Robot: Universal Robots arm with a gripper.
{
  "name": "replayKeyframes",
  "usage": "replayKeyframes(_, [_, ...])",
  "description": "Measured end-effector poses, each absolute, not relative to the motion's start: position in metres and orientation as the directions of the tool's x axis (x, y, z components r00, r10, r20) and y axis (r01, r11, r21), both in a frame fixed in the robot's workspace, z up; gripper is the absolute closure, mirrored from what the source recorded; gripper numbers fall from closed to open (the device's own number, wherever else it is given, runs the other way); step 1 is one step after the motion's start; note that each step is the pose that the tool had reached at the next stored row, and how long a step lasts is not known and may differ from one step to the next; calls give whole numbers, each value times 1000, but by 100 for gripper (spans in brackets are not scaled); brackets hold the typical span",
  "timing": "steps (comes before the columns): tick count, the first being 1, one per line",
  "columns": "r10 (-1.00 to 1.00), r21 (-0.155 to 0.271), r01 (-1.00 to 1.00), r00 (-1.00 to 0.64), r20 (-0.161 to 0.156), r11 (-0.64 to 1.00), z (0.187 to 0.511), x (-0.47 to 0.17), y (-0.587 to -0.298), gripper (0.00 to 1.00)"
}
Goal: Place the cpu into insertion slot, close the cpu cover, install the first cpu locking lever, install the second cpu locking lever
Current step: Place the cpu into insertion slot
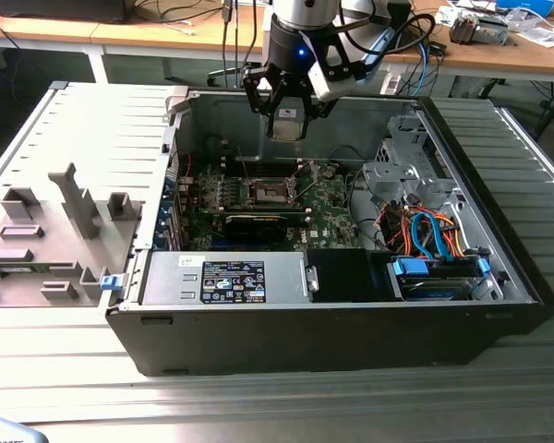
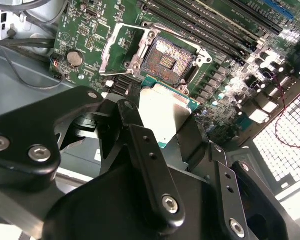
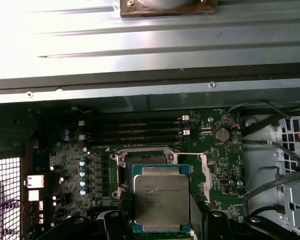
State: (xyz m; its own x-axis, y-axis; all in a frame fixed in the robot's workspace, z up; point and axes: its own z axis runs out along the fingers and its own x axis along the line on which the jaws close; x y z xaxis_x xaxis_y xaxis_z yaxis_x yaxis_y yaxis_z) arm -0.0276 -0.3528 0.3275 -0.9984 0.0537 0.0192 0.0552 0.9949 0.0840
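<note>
My gripper [image 1: 288, 122] hangs over the open computer case, shut on the cpu [image 3: 161, 199], a flat square chip with a dull silver face and green edge. In the second wrist view the cpu [image 2: 162, 117] sits between the black fingers [image 2: 132, 127], above the board and just short of the insertion slot [image 2: 167, 59]. The slot is bare, with a dark centre and a silvery rim. The cpu cover [image 2: 115, 47] stands swung open beside the slot. In the first wrist view the cpu hides part of the insertion slot [image 3: 145, 161]. In the exterior view the insertion slot [image 1: 266, 192] lies below the gripper.
The case's back wall [image 1: 351, 115] rises close behind the gripper. A black card [image 1: 258, 221] and memory slots [image 3: 135, 132] flank the socket. A power supply [image 1: 231, 277] fills the case's front and a drive cage with orange and blue cables [image 1: 425, 231] is at the exterior view's right.
</note>
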Motion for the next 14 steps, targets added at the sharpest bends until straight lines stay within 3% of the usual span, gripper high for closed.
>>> replayKeyframes(14, [85, 84, 87, -996, 19, 993, 327, -28, -353, 46])
